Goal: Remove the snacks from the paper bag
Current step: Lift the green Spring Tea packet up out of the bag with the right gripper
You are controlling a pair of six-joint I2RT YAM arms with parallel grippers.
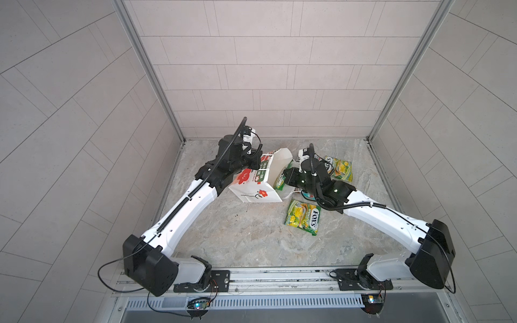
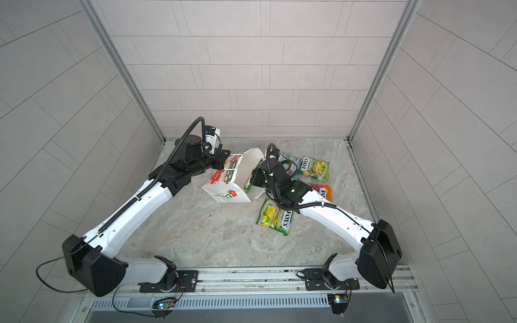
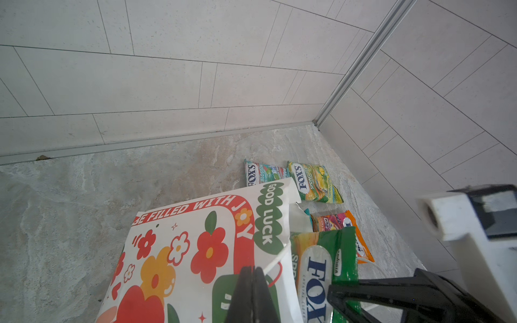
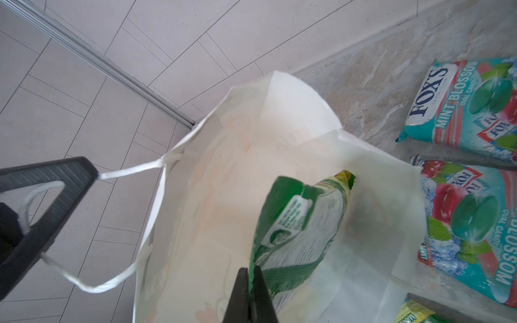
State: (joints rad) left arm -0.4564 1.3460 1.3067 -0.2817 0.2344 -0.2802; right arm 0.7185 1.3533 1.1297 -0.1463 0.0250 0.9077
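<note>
As I judge it, the job is nearly done. Five packets lie out on the worktop (image 1: 237, 237) and the last one sits in the bag's mouth, gripped but not yet clear.

The left fingers (image 3: 251, 282) are closed on the white cord (image 4: 134, 170). That holds the bag (image 1: 253, 193) tipped over near the middle of the worktop, with its base to the left and its mouth gaping to the right. It is white paper printed with red and orange flowers, a red band reading "BE FILLED WITH JOY" and a green "GOOD LUCK". A single red flower on a green stem shows on the face toward me.

The right fingers (image 4: 249, 290) are closed on the edge of the sixth packet (image 4: 302, 223). It is green and yellow, creased, and part in, part out of the mouth. I see only bare paper inside the bag, though this packet hides some of the lower wall.

To the right, the others lie flat and glossy:
- a teal packet (image 4: 461, 106)
- a second teal packet (image 4: 470, 223), just beside the bag's lip
- a far green packet (image 2: 314, 167)
- an orange packet (image 2: 323, 190)
- a near green packet (image 2: 275, 218), closest to me

What remains, I reckon, is to draw the sixth packet clear and lay it down.
</note>
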